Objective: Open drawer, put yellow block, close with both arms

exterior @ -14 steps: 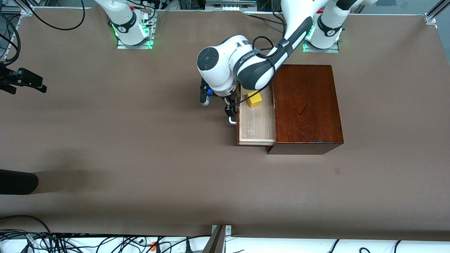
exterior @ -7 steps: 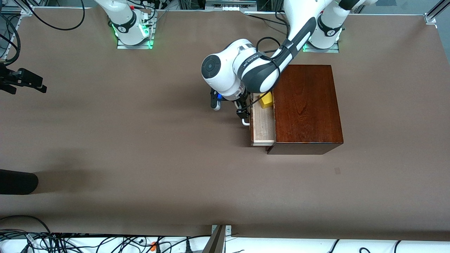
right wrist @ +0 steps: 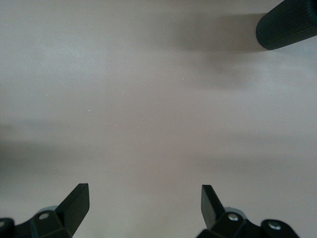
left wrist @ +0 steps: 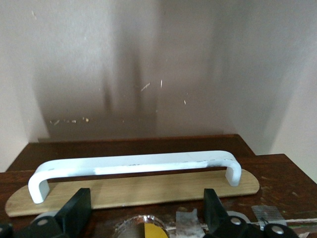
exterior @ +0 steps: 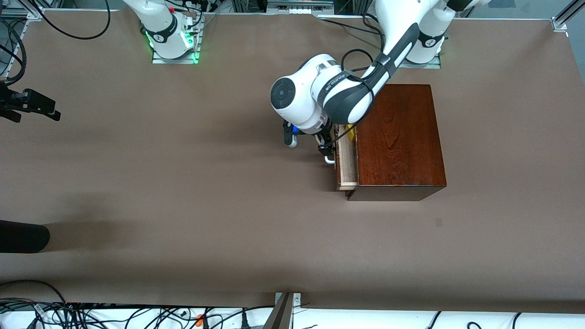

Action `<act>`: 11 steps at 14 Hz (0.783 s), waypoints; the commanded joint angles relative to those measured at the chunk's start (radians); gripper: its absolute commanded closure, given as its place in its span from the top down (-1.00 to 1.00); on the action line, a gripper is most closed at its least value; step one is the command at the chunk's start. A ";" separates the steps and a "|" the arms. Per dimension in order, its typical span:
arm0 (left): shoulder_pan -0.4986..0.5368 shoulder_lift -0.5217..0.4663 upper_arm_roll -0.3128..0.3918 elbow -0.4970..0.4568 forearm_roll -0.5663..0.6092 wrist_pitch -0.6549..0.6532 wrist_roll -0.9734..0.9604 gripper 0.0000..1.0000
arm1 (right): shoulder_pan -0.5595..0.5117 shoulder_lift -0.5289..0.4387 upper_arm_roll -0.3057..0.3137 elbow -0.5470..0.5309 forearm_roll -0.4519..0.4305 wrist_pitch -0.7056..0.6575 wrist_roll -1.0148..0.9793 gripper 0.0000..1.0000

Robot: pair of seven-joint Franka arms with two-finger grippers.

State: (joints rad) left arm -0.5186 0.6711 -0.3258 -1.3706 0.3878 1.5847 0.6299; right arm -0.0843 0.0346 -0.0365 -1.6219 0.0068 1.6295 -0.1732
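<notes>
The drawer sticks out of the dark-brown box by a narrow strip of pale wood. Only a sliver of the yellow block shows in it, at the box's edge. My left gripper is low in front of the drawer, right by the white handle. In the left wrist view the gripper is open, its fingers spread wide with the handle and the drawer's dark front close before them. My right gripper waits open over bare table at the right arm's end.
A black cylinder reaches in over the table at the right arm's end, nearer the front camera; it also shows in the right wrist view. Cables lie along the table's front edge.
The drawer has slid most of the way into the box with my left gripper moving along at its front. The yellow block has gone almost out of sight under the box top. The right arm is still.
</notes>
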 commanded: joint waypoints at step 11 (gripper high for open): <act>0.063 -0.076 -0.015 -0.102 0.065 -0.023 -0.108 1.00 | -0.015 0.005 0.004 0.011 0.019 -0.014 0.005 1.00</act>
State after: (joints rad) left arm -0.4564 0.6325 -0.3330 -1.4461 0.4002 1.5641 0.6006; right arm -0.0876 0.0351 -0.0378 -1.6219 0.0069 1.6275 -0.1728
